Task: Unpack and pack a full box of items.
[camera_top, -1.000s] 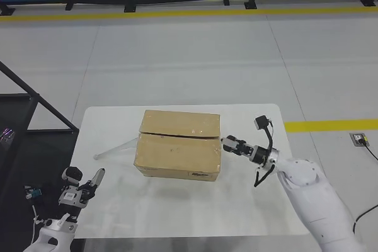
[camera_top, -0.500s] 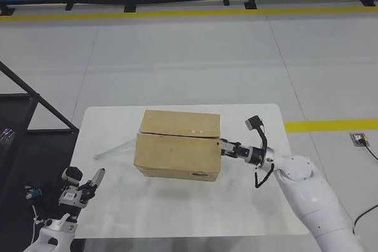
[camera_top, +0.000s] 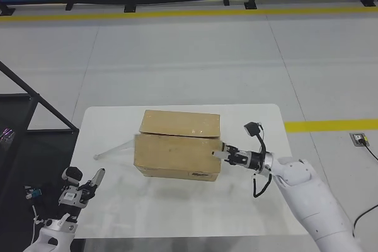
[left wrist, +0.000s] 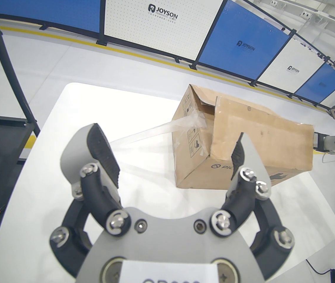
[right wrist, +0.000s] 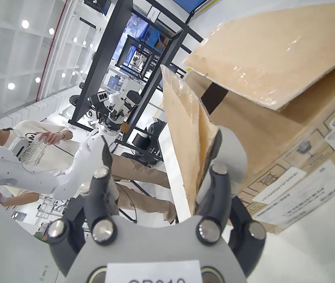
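The right arm has slid in toward the box (camera_top: 179, 123), which sits in the middle of the table (camera_top: 252, 208) just where it sat a second ago. Back then the right gripper (camera_top: 219, 153) hung just off the box's right end; now it is up against that end, with the wrist dropped lower and turned. From the right wrist you can see why: its fingers (right wrist: 226, 148) are spread with the end of the near flap (right wrist: 182, 125) slotted between them. One finger lies against the cardboard and the other stands clear of it, so nothing is pinched yet. The flap (camera_top: 173, 148) itself looks barely nudged, its left corner jutting out a touch more than before. From the left wrist it (left wrist: 258, 136) already rides proud of the box wall, loose and no longer sealed down. A strip of clear tape (camera_top: 116, 149) trails from the box's left end onto the table, so I'd say the seal is already dealt with. The left gripper (camera_top: 82, 186) hasn't budged, parked over the near left corner of the table with its fingers wide apart and nothing in them. To my eye this is the opening step: the right arm is set to close on that flap and fold it back. Nothing has come out of the box so far, so the unpacking proper hasn't begun.
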`<action>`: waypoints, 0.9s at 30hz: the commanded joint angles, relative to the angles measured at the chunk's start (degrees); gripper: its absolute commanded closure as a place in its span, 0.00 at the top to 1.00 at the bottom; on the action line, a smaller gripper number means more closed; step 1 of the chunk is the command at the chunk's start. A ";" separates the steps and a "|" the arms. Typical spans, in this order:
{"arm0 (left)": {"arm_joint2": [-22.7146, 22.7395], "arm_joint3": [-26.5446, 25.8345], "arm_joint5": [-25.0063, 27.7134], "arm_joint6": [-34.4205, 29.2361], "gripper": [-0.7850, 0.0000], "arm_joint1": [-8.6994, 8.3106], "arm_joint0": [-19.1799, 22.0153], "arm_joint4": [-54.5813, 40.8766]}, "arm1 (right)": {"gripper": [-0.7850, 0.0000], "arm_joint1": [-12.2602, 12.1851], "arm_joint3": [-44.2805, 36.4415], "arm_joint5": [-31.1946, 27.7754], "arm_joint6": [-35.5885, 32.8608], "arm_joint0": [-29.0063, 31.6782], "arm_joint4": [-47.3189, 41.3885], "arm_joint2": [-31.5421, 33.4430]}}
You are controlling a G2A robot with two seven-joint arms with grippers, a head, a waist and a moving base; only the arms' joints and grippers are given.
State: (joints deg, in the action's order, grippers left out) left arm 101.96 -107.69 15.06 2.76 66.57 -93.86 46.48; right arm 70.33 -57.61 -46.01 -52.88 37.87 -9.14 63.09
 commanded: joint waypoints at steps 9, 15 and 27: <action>0.00 0.00 0.00 0.00 1.00 0.00 0.00 0.00 | 0.19 -0.40 -0.66 -0.34 1.16 0.61 0.72 0.09; 0.00 0.00 0.00 0.00 1.00 0.00 0.00 0.00 | 0.00 -0.58 -0.91 -0.92 0.31 0.64 0.63 -0.33; 0.00 0.00 0.00 0.00 1.00 0.00 0.00 0.00 | 0.00 -1.57 -2.88 -3.41 -1.98 1.77 0.54 -1.64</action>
State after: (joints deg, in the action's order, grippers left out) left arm 101.96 -107.69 15.06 2.76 66.57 -93.86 46.48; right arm 68.93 -60.02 -49.36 -54.98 39.46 -8.65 61.68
